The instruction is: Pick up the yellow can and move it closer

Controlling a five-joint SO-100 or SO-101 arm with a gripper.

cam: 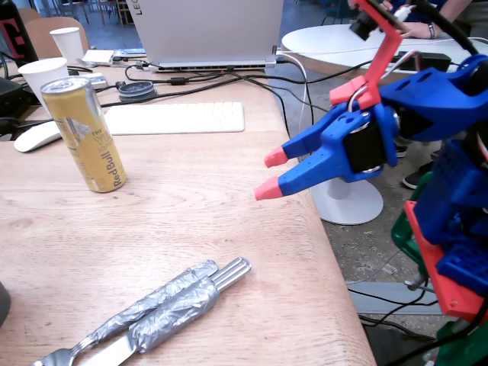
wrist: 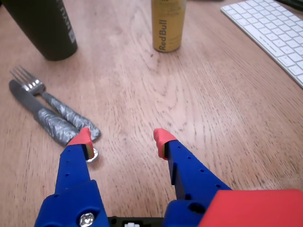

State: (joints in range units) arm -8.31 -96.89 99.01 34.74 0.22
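Wooden table — yellow can upright; gripper agape, empty; dark bottle — wrist view only.

a: yellow can status?
b: upright on the wooden table, tall slim gold-yellow body, dark grey "red bull" lettering running up the side, silver diamond pattern, silver pull-tab top.
a: wrist view?
b: only the lower part of the can shows, at the top edge, standing on the wood. nothing touching it.
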